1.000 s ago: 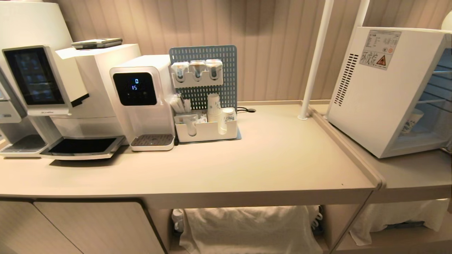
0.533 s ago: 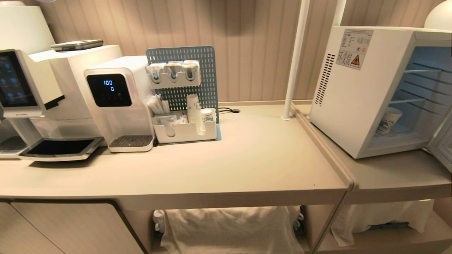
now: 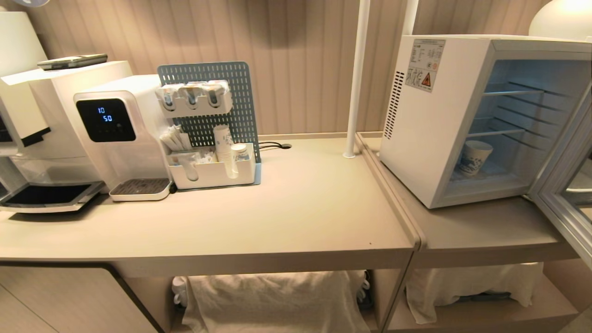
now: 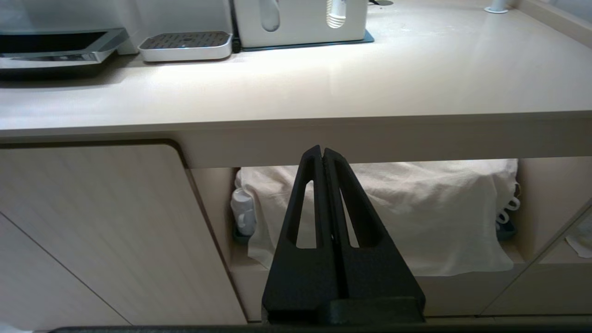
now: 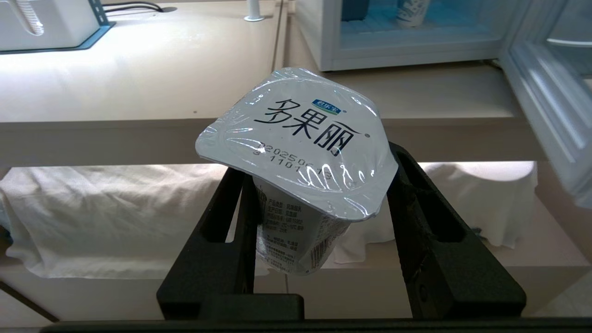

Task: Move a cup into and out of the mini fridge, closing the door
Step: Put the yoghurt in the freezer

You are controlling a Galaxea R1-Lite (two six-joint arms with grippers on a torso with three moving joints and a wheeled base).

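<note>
Right hand (image 5: 319,185) level, clamping cup (image 5: 300,175).

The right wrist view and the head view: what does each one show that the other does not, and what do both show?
Only the right wrist view shows the right gripper shut on a sealed white cup with a foil lid. Only the head view shows the water dispenser, the pegboard and the warning sticker. Both show the mini fridge with its door open and a blue-printed paper cup inside.
</note>
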